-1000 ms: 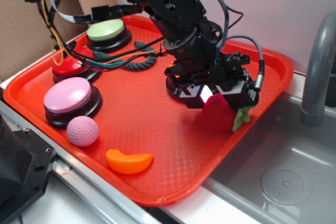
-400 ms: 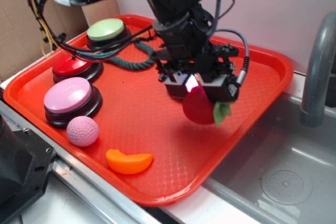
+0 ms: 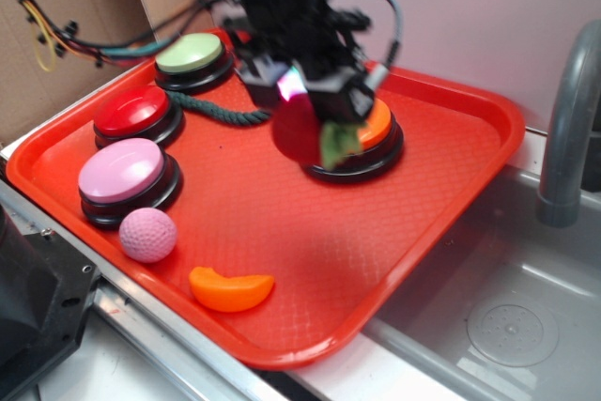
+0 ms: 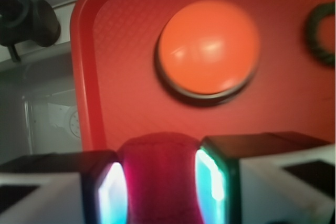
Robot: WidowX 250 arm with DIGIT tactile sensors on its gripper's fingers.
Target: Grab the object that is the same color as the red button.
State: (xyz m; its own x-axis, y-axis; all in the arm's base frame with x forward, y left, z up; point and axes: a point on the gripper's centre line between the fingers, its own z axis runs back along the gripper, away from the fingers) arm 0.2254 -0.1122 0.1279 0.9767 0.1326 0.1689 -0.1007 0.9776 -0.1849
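From my end the orange slice toy (image 3: pixel 231 289) sits closest on the red tray (image 3: pixel 310 260), with the pink dimpled ball (image 3: pixel 147 235) just behind it to the left. Next back is the pink button (image 3: pixel 126 174), then the red button (image 3: pixel 134 113), then the green button (image 3: pixel 192 56) in the far left corner, so that's 3 buttons lined up along the left side. A dark green rope (image 3: pixel 221 112) lies on the tray near the green one.

The gripper (image 3: pixel 315 110) is up in the air over the middle of the tray, a bit blurry, and it's clamped on the plush red fruit (image 3: pixel 298 131). The fruit hangs clear of the tray, with its green leaf (image 3: pixel 339 143) dangling in front of the orange button (image 3: pixel 374 129).

On my wrist view the 2 fingers (image 4: pixel 212 182) are squeezed in tight against both sides of the fruit (image 4: pixel 160 177), and the orange button (image 4: pixel 209 47) is below and ahead. Off the right edge of the tray I can see a sink (image 3: pixel 507 316) and a grey faucet (image 3: pixel 568 119).
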